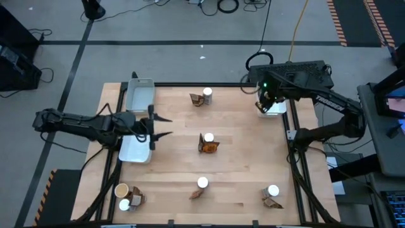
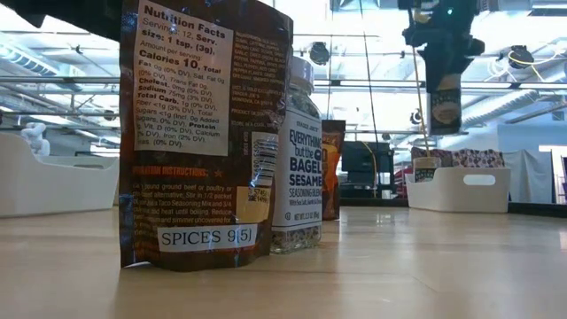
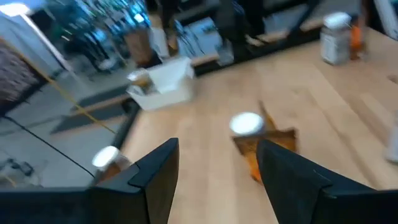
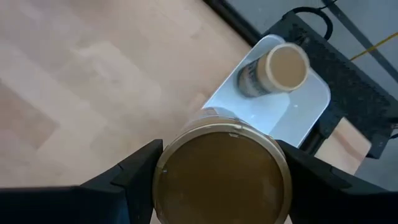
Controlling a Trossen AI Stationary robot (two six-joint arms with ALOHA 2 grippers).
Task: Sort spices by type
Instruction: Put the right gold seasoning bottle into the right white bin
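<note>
While clamping tan-lid jar (image 4: 222, 177) in R gripper (image 4: 221, 180) over tray (image 4: 308, 106), lowering straight beside jar already inside (image 4: 273, 71); L gripper (image 3: 217, 180) idling, fingers apart.

Wooden tabletop (image 1: 234, 145) with white trays at its edges.
Two trays (image 1: 140, 94) sit at the left edge; a third tray (image 1: 276, 109) sits at the far right edge.

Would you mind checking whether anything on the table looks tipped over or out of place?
No: a tan-topped jar stands upright in the white tray, below the right pincer, which holds another jar.
</note>
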